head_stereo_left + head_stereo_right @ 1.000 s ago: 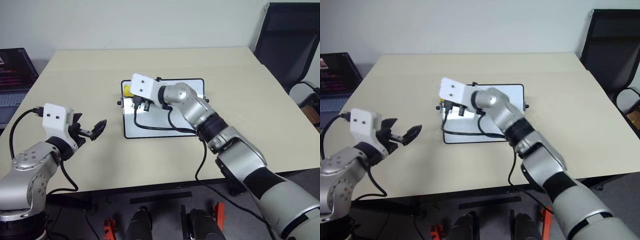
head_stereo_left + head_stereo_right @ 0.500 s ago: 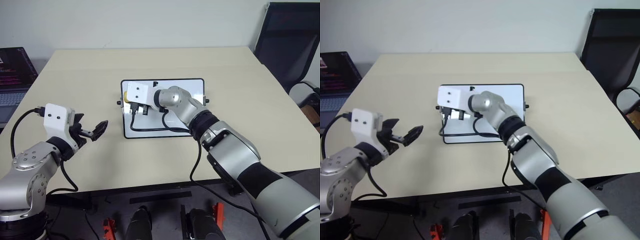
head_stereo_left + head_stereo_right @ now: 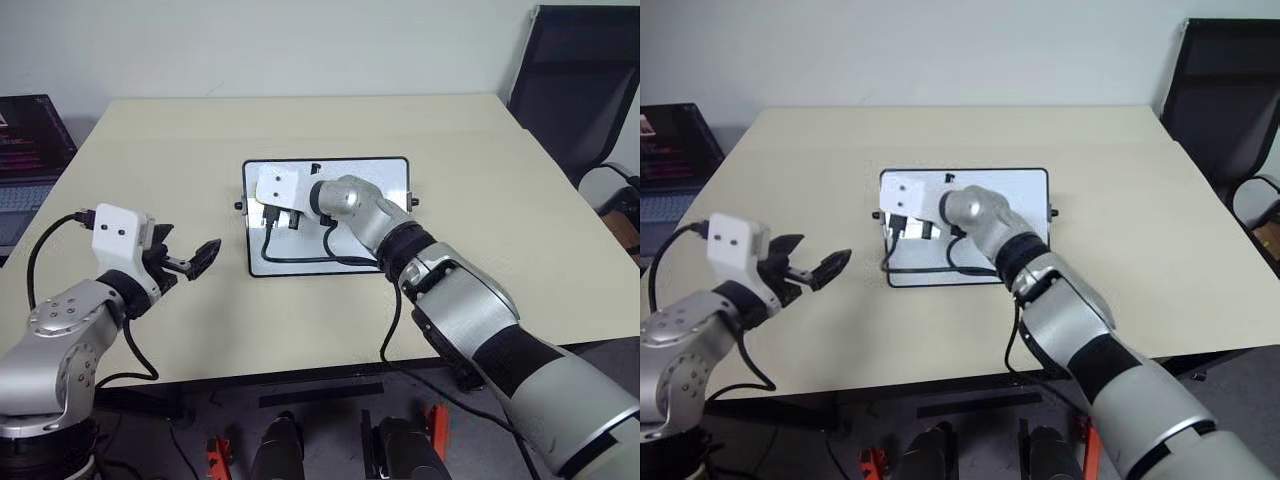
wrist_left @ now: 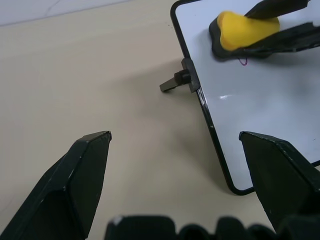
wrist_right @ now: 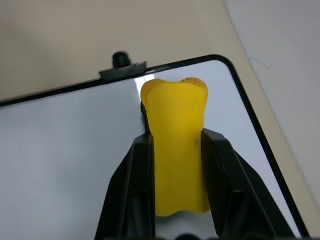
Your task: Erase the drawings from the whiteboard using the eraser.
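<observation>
Right gripper (image 5: 177, 165), clamped on the eraser (image 5: 176, 145), pressed it to the whiteboard (image 3: 380, 190) near its 10 o'clock corner. One faint reddish drawing (image 4: 243, 62) remained beside the eraser; elsewhere the board looked clean. Left gripper (image 4: 175, 170) hovered wide apart, empty, at the board's 8 o'clock.

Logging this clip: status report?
Right gripper shut on yellow block eraser, over glossy white whiteboard. Left gripper open beside the board. Nothing obstructing.

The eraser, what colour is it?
The eraser is bright yellow, with a dark underside visible in the left wrist view. The yellow shows best in the right wrist view.
</observation>
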